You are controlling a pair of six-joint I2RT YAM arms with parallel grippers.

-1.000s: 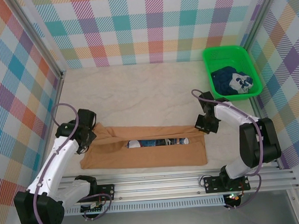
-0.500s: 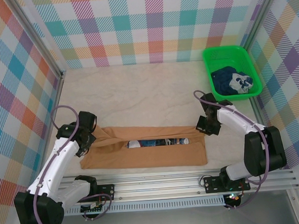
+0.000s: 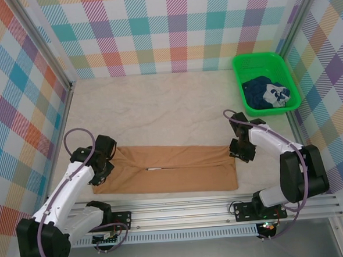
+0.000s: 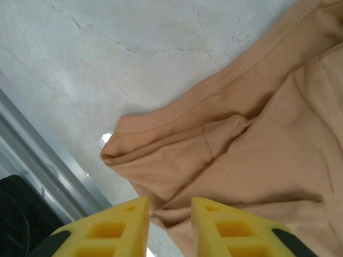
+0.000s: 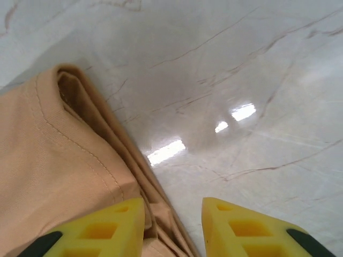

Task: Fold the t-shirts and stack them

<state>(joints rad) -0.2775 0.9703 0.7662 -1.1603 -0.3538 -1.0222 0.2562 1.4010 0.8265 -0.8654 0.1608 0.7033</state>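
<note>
Wrist views are showing the left end effector (image 4: 170, 206) and right end effector (image 5: 173, 206) hanging with fingers spread, pinching nothing, over the stitched ends of the tan t-shirt (image 3: 168, 174). Overhead, it is lying as a long folded band across the lower worktop (image 3: 176, 105); its print, exposed a second ago, is now covered. Upper right, the navy t-shirt (image 3: 262, 92) is sitting in the green basket (image 3: 237, 63)

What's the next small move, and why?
Probably shut the left gripper on the back left corner of the shirt and straighten that end: the shirt lies as a long flat strip, with that gripper and the right gripper open at its ends.
</note>
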